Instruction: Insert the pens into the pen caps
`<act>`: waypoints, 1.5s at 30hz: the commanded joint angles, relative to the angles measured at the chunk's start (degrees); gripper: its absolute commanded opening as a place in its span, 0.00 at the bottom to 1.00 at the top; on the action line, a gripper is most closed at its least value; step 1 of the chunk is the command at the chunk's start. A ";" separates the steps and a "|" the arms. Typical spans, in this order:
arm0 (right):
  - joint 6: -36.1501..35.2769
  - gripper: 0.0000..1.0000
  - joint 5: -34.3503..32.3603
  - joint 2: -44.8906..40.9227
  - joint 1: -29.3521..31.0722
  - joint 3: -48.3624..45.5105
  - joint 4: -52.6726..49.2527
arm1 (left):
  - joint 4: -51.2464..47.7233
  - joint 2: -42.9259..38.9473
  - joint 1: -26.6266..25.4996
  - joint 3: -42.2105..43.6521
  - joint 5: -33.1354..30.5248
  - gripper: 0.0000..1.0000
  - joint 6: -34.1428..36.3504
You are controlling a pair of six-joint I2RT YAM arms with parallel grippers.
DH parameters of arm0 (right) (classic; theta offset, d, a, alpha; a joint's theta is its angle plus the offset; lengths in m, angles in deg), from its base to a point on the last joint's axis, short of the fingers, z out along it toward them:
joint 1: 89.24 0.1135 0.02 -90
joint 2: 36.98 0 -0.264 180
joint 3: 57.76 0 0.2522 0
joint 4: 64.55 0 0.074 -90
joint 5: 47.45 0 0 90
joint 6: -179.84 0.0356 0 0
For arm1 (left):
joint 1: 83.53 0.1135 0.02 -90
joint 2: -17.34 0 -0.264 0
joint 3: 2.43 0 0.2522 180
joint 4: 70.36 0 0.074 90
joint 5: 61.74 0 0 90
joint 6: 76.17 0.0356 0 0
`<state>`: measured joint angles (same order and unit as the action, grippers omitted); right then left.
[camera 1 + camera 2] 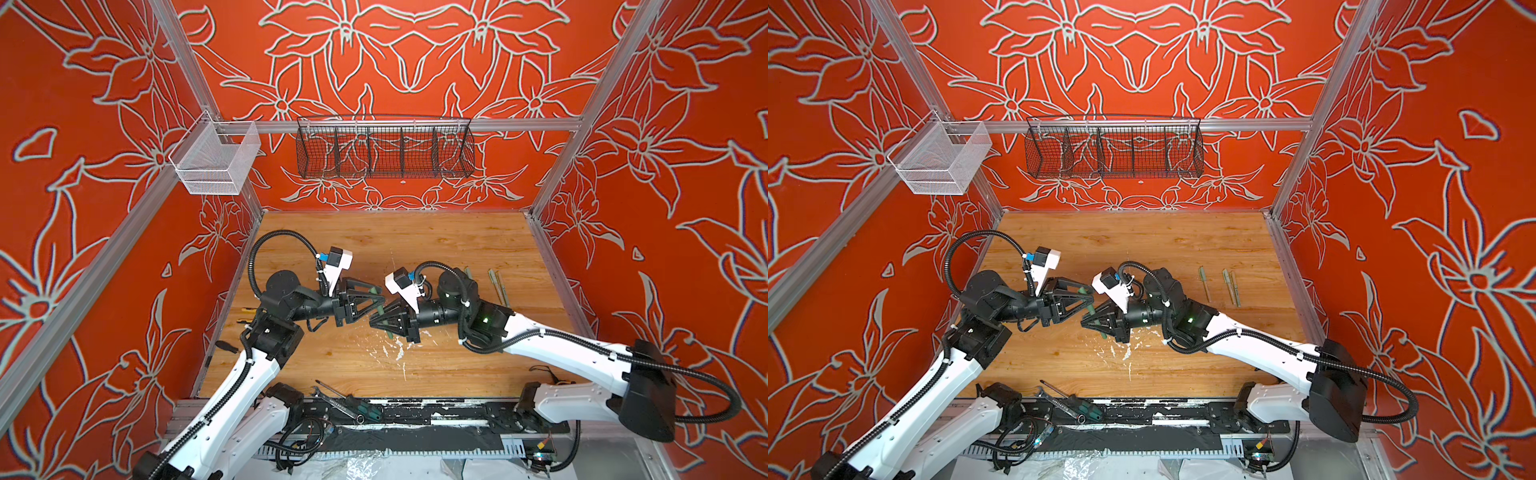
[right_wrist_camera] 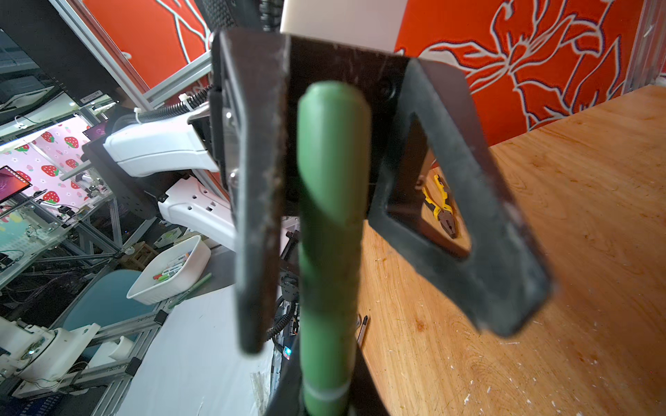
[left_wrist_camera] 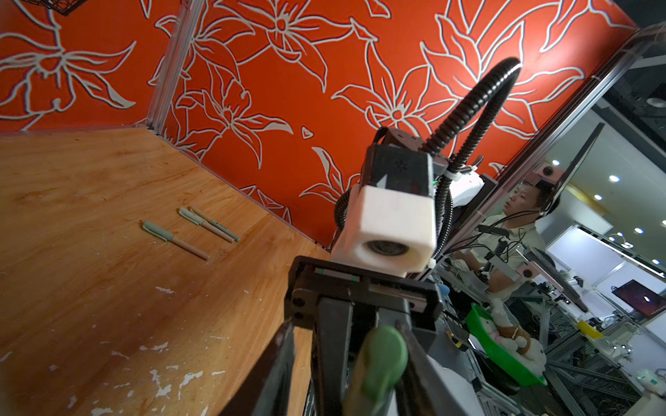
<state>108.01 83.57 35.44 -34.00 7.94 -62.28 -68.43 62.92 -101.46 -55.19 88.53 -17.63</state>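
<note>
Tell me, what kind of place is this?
Probably a robot lab's test booth: left robot arm and right robot arm over a wooden tabletop, orange flowered walls on aluminium framing, and a man outside.

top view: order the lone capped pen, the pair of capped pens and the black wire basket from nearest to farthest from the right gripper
1. lone capped pen, lying just right of the right gripper.
2. pair of capped pens, further right.
3. black wire basket, hung high at the back.
</note>
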 commanded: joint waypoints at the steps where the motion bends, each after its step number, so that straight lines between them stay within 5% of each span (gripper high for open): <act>1: -0.33 0.00 1.00 -0.14 0.39 0.27 0.67 | 0.51 -1.20 0.40 -0.90 1.52 0.31 1.43; 7: 0.01 0.00 0.14 -0.82 0.39 0.57 1.96 | 0.13 -1.09 0.37 -0.87 3.13 0.00 2.13; 26: -7.76 0.00 -11.39 -2.13 0.50 9.56 0.27 | -5.27 -3.39 -0.16 0.36 4.46 0.00 3.62; 45: -11.78 0.00 -10.09 2.99 0.39 20.53 1.85 | -7.16 -2.60 -3.68 1.03 3.10 0.00 4.70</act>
<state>97.80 76.20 38.13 -33.17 21.54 -76.51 -67.28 59.14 -101.97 -56.59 82.12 -12.95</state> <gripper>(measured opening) 0.134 0.101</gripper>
